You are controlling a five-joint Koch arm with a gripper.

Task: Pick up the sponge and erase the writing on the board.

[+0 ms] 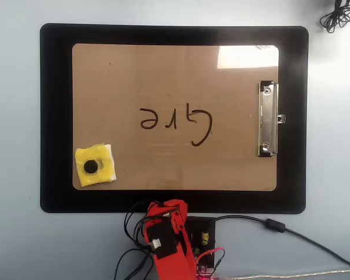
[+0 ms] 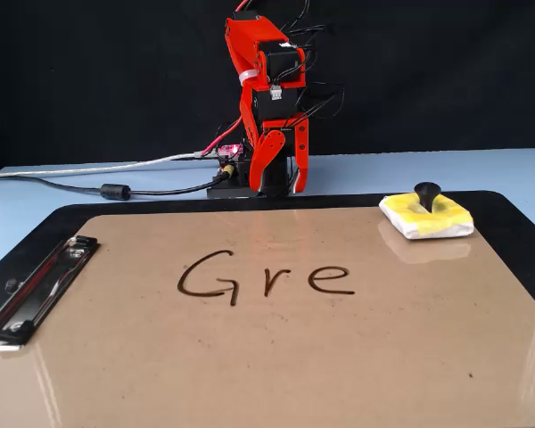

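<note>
one sponge (image 1: 95,165) is to be handled first, and it has not yet been picked up. it is seen lying flat on the board (image 1: 163,70), in the lower left corner in the overhead view and at the far right edge in the fixed view (image 2: 426,216). its black knob (image 2: 427,192) stands upright at its centre. the writing (image 1: 176,121), three marker letters, is found intact in the middle of the board, well apart from the sponge. a metal clip (image 1: 268,119) is fixed at the right end of the board in the overhead view. the board is laid on a black mat (image 1: 55,116).

the arm (image 2: 269,98) is folded up over its base, beyond the mat's edge and clear of everything on it. the gripper (image 2: 283,178) is pointed downward; a gap is seen between its two jaws, so it is judged to be spread and holding nothing.

the reaching step is judged to be in hand. the next move calls for the gripper to be carried out over the sponge, lowered with the jaws either side of the knob, and closed on it.
</note>
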